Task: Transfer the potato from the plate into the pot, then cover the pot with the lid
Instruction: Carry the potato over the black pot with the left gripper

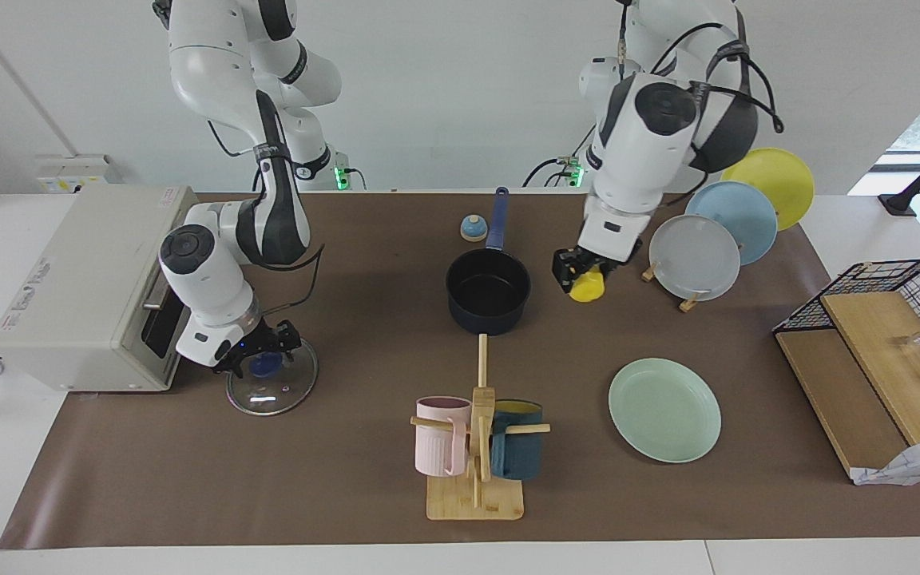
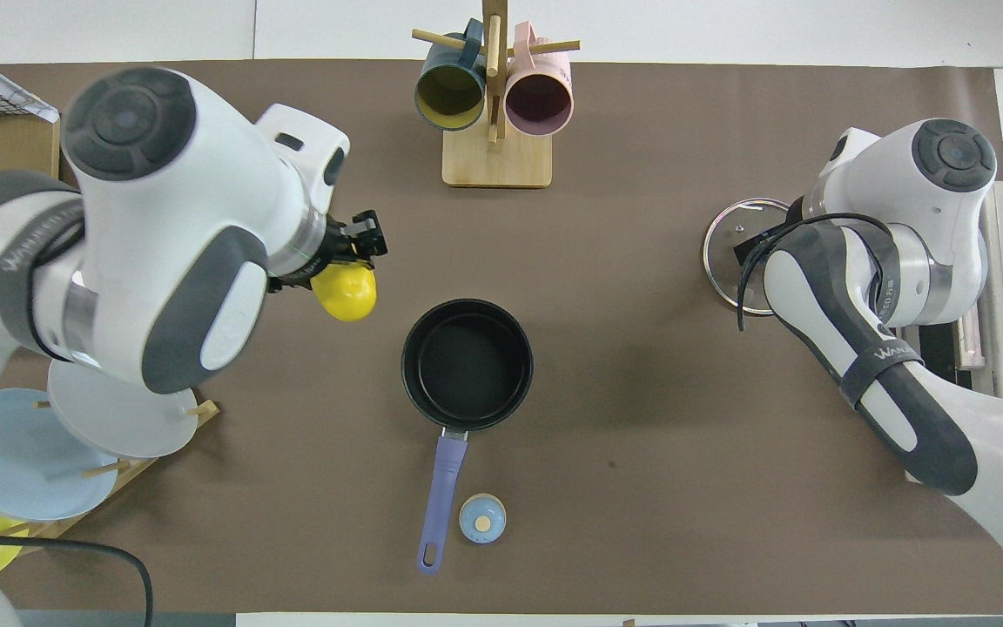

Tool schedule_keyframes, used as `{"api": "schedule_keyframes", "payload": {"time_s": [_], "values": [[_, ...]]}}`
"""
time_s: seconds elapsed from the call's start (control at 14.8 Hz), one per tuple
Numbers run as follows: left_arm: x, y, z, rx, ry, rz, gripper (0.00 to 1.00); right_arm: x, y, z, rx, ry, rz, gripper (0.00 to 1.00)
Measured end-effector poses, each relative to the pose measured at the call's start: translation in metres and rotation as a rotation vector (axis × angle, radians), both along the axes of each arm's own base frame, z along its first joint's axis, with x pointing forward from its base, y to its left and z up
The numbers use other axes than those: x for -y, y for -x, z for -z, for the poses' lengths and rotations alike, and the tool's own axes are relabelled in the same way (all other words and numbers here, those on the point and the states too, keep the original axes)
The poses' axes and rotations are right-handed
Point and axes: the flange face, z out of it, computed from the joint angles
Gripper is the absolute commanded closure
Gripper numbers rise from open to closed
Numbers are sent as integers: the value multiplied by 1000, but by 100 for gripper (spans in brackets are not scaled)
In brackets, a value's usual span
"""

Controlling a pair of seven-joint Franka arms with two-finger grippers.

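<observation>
Our left gripper point(image 1: 580, 275) clamps the potato point(image 1: 587, 287) beside the pot point(image 1: 488, 291); releasing early drops it outside. Our right gripper point(image 1: 256, 347) stands open over the lid point(image 1: 272, 375).

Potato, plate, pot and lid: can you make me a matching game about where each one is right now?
Things:
1. potato
2. plate
3. pot
4. lid

Places:
A. under the right gripper
B. held up by the left gripper
C. bare, near the mug rack
D. mid-table, nothing inside, beside the bell

Pairs: 1-B, 2-C, 3-D, 4-A
</observation>
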Motion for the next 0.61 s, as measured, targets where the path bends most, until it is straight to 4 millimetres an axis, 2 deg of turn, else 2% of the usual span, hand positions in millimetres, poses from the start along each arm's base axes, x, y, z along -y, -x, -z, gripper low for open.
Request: {"api": "schedule_keyframes", "payload": {"time_s": [0.14, 0.34, 0.47, 0.61], "values": [[30, 30, 27, 31, 39, 10, 100, 0, 0, 2, 1, 0, 0, 5], [58, 60, 60, 59, 71, 10, 100, 0, 0, 3, 2, 0, 0, 17], [71, 72, 76, 72, 83, 16, 100, 0, 0, 3, 2, 0, 0, 28], [75, 79, 89, 80, 88, 25, 100, 0, 0, 3, 1, 0, 0, 38]]}}
